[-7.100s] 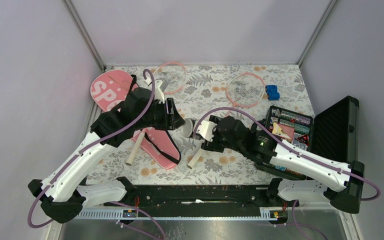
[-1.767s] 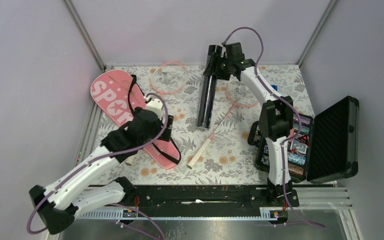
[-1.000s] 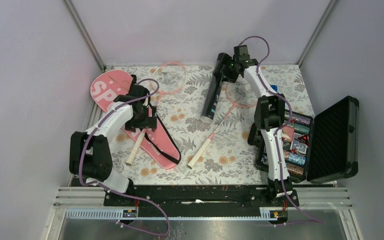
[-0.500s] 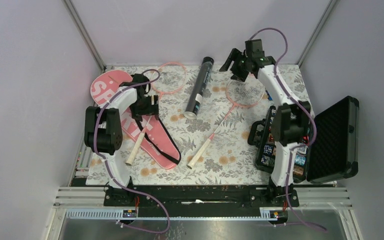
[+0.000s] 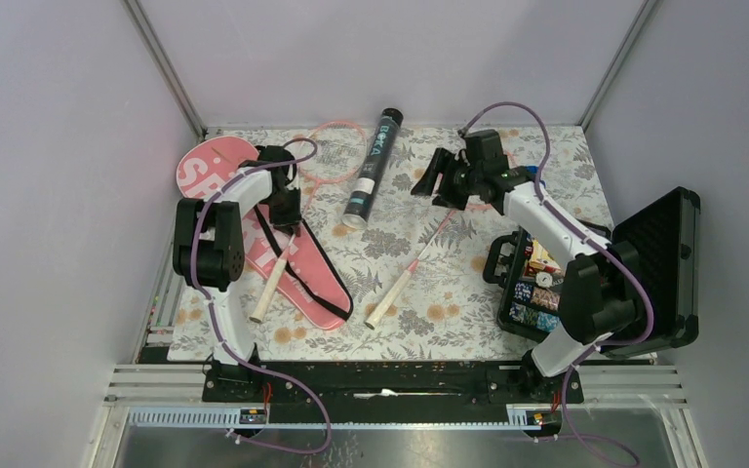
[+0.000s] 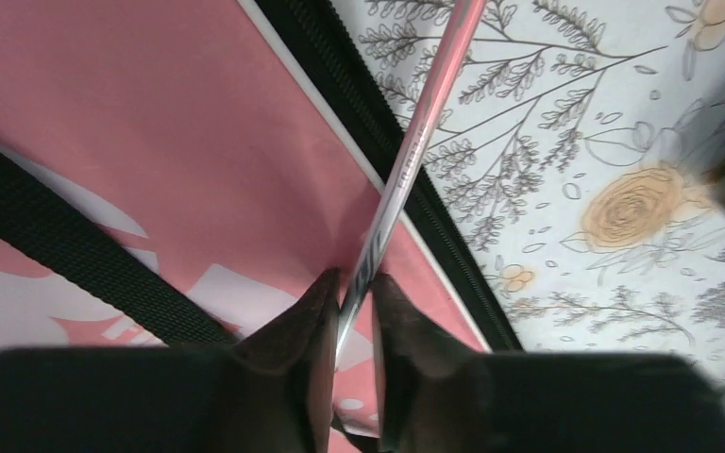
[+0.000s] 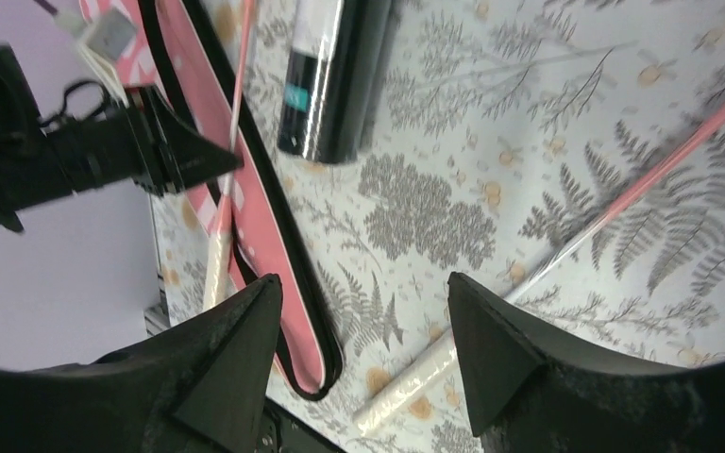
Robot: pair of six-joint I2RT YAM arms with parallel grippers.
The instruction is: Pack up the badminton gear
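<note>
Nearest us, the second racket [image 5: 417, 261] lay loose on the counter [image 5: 449, 322]. The left fingers [image 6: 297, 330] were clenched on the thin shaft of the first racket [image 6: 415, 151], which lay across the pink bag [image 5: 222, 161]. Of the bag's white lettering we could read "SP" and "RT". The right fingers [image 7: 236, 349] hung released and empty. Farthest, the black tube [image 5: 371, 166] lay flat, its teal print reading "BOKA".

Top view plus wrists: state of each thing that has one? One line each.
pink bag, flat on the table; zip state unclear
left racket, lying across the bag, not packed
right racket, flat on the table, free
black tube, lying on its side, free
black case, lid open
left gripper, shut on the left racket's shaft
right gripper, open, empty
</note>
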